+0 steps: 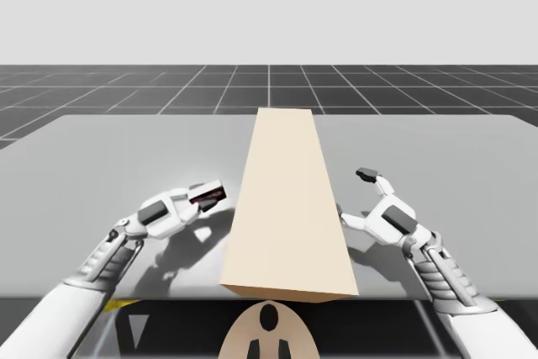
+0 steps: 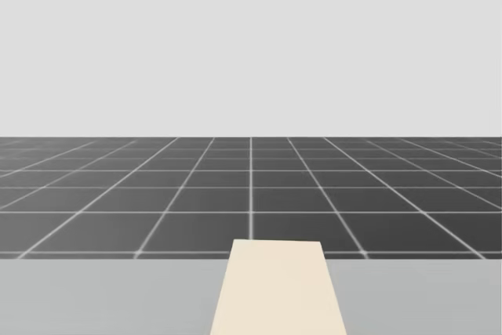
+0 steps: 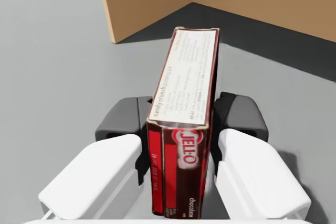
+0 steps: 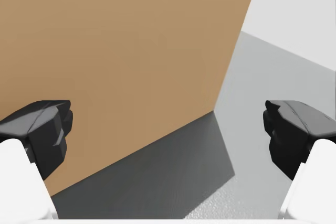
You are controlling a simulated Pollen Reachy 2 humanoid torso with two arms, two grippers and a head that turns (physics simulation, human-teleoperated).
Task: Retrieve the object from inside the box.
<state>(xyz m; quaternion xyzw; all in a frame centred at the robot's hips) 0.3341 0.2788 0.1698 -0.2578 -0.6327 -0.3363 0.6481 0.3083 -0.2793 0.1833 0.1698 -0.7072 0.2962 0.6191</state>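
One grey table [image 1: 101,166] on gridded floor [image 1: 126,90]: left gripper [image 3: 181,118] clamps red carton [image 3: 184,82], right gripper [image 4: 170,132] gapes.

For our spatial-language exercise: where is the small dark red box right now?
The small dark red box is gripped between the fingers of my left gripper, over the table just left of the tall tan box in the high view.
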